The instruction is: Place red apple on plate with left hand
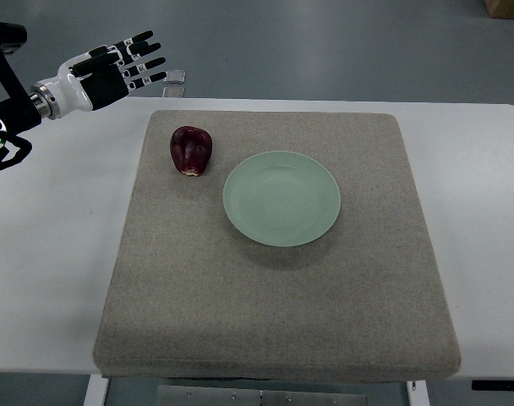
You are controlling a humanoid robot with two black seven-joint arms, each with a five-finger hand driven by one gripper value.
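**Dark red apple on mat, plate unoccupied**

Red apple (191,150): deep maroon, resting on the grey felt mat (274,321) near its far left corner, just beside the plate's left rim and not touching it.

Plate (281,198): pale green, round, lying flat near the mat's middle, nothing on it.

Mat: square, laid on the white surface (46,254).

Left hand (113,69): black and white, entering from the upper left, held above the surface's far edge, well apart from the apple. Fingers (143,61) spread and extended, holding nothing.
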